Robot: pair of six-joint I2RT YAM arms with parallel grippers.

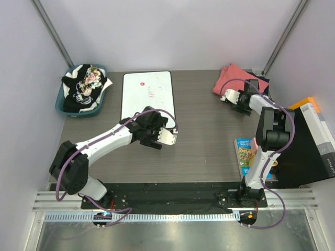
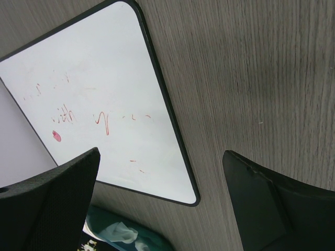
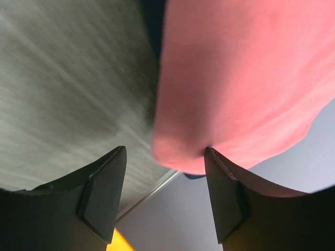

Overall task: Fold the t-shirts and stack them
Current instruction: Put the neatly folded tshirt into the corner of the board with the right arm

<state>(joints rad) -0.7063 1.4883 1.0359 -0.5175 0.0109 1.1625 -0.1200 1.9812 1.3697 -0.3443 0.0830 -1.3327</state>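
A folded salmon t-shirt [image 1: 233, 78] lies at the back right of the table on a dark navy t-shirt [image 1: 263, 82]. My right gripper [image 1: 230, 97] sits at their near edge. In the right wrist view it [image 3: 165, 151] is open; the salmon t-shirt [image 3: 246, 78] has a corner hanging between the jaws and touching the right finger [image 3: 225, 193], with nothing pinched. A strip of the navy t-shirt [image 3: 152, 26] shows beside it. Black, white and floral t-shirts [image 1: 86, 86] are heaped in a teal basket [image 1: 62, 103]. My left gripper [image 1: 162, 137] is open and empty over the table's middle.
A white board with a black rim [image 1: 147, 94] lies at the back centre, and in the left wrist view this board [image 2: 99, 94] lies under the open left gripper [image 2: 161, 152]. A colourful book [image 1: 245, 154] and a black box [image 1: 309, 141] stand on the right.
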